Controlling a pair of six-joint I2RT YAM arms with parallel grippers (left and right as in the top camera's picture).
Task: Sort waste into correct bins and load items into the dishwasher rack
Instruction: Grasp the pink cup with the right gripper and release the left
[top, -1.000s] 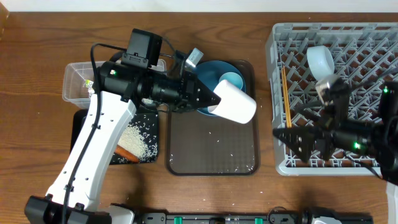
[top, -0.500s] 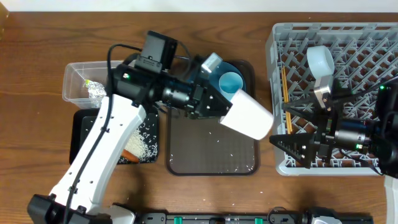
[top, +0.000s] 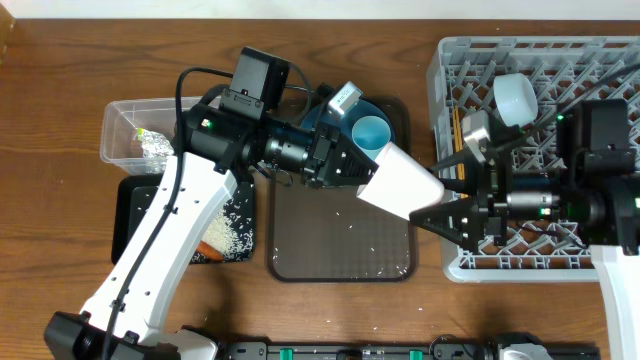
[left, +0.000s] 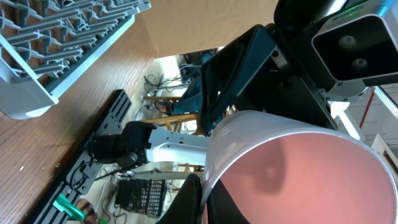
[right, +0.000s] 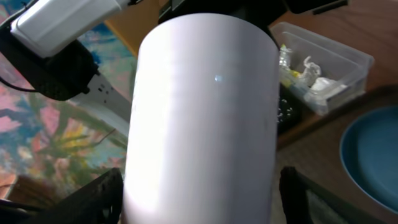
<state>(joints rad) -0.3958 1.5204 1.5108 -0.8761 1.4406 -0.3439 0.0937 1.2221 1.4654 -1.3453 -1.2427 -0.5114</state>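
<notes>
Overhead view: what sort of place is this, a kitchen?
Probably a robotics lab, not a kitchen: a white robot arm works over a wooden table carrying a dishwasher rack, and the left wrist view shows loose cables and chair legs beyond.

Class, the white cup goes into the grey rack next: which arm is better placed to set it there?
Right. The right tool stands open around the base of the cup, and its arm lies over the rack. The left tool holds the cup's rim, farther from the rack.
</notes>
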